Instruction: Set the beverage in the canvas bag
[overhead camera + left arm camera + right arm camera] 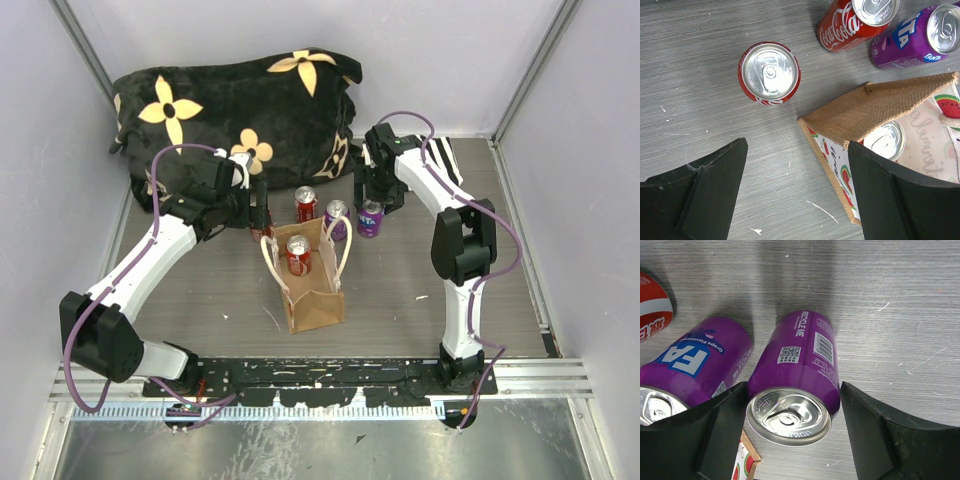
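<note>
The canvas bag [314,292] stands upright mid-table with a red can [298,253] inside it. In the right wrist view a purple can [795,365] stands on the table between the fingers of my right gripper [792,390]. The left finger touches the can and a thin gap shows at the right finger, so the gripper is open. A second purple can [695,365] stands beside it. My left gripper [797,145] hangs wide open over bare table at the bag's far left corner [860,112]. Ahead of it stand a red can [770,73], another red can [852,20] and a purple Fanta can [920,37].
A black cushion with cream flowers [240,110] lies along the back of the table, just behind the cans. Grey walls close in the left, right and back. A metal rail [320,375] with the arm bases runs along the near edge.
</note>
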Controlling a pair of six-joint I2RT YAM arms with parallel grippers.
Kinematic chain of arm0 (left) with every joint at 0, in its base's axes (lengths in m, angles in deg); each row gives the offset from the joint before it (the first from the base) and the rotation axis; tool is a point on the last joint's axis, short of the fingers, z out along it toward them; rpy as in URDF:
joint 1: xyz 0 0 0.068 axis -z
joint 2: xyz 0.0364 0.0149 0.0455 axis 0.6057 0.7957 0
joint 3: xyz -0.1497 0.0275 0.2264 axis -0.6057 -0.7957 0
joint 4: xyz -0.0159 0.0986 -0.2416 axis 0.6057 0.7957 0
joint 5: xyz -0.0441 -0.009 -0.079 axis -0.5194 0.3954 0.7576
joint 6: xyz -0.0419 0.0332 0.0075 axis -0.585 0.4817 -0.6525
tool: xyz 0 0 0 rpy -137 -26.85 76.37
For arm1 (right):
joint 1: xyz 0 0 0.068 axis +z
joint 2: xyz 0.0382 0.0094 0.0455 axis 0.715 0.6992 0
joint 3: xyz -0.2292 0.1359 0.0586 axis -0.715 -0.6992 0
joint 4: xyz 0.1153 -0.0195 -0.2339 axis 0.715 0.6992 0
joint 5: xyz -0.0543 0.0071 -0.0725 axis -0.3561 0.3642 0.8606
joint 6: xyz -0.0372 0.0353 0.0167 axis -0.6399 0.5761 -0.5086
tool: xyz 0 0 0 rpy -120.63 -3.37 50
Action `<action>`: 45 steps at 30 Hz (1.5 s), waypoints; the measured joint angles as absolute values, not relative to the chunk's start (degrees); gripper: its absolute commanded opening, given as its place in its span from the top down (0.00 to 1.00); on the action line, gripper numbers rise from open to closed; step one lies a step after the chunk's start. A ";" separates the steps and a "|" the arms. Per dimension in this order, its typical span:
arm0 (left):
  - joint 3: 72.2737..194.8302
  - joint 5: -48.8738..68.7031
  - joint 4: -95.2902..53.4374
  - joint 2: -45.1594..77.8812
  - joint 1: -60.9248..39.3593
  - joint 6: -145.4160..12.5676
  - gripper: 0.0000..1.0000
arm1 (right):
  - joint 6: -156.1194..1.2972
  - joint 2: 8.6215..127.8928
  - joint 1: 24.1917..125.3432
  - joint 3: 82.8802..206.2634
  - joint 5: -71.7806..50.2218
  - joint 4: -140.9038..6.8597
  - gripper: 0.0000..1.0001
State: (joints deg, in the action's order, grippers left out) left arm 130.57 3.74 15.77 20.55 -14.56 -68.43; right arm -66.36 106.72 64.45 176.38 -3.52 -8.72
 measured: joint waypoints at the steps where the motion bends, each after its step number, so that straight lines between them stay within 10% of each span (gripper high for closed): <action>1: 130.57 3.76 15.74 20.55 -14.56 -68.43 0.11 | -66.38 106.72 64.47 176.35 -3.56 -8.72 0.25; 10: 130.57 3.78 15.74 20.57 -14.56 -68.43 0.11 | -66.49 106.74 64.56 176.59 -3.65 -8.37 0.90; 26: 130.57 4.51 15.74 21.25 -14.56 -68.54 0.11 | -64.11 106.88 64.54 202.30 -7.59 0.04 0.99; 45: 130.57 4.79 15.74 21.27 -14.56 -68.63 0.11 | -58.03 97.94 82.55 201.25 -15.15 -1.95 0.99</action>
State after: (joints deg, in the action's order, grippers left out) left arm 130.57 4.79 15.74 21.27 -14.56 -68.63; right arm -58.03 97.94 82.55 201.25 -15.15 -1.95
